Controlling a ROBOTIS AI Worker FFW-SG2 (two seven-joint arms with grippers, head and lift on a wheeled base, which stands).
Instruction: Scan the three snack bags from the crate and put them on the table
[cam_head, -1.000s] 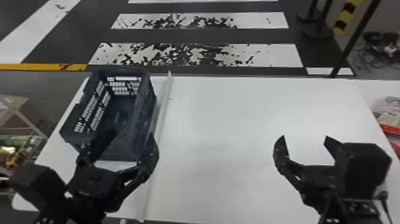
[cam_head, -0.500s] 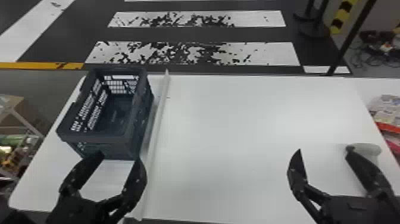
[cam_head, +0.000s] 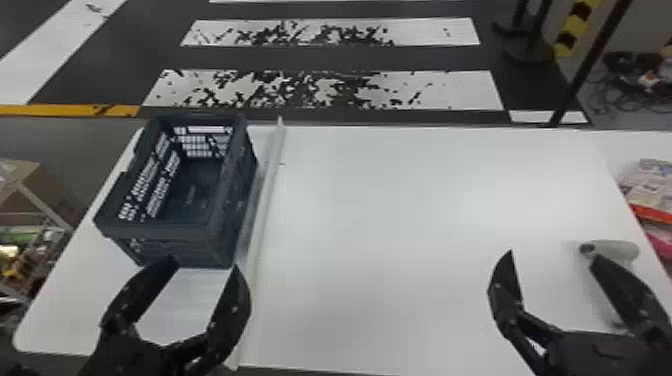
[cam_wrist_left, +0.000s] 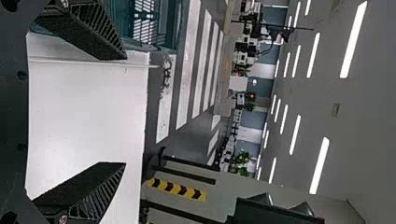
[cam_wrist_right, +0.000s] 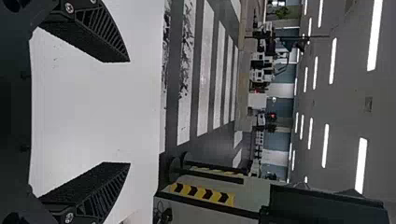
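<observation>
"Both grippers are wide and empty, then?"

"Yes. Left gripper (cam_head: 205, 265), lower left of the frame, fingers spread with only air between. Right gripper (cam_head: 551, 255), lower right, just as wide and holding nothing."

"Touching anything?"

"Left hangs near the front of the crate (cam_head: 165, 231). Right has one fingertip over the end of a pale rounded thing (cam_head: 620, 249), perhaps the scanner. Whether they touch, I cannot tell."

"And inside the crate?"

"Its dark floor and slotted walls. It sits upright at the left of the table (cam_head: 400, 250), beside a long pale strip (cam_head: 264, 215)."

"Where are the snack bags?"

"Coloured packets (cam_head: 650, 212), some red and pink, lie at the right edge of the frame, by the table's far right side. They may be ours; I can't make out three, or say whether they were scanned."

"So how far along are we?"

"Hard to say. I'd judge no bag is being handled. Either the bags have yet to be loaded, or the job is over. If it's to start, the crate needs its bags first."

"Beyond that?"

"Striped floor (cam_head: 325, 90) across the top."
</observation>
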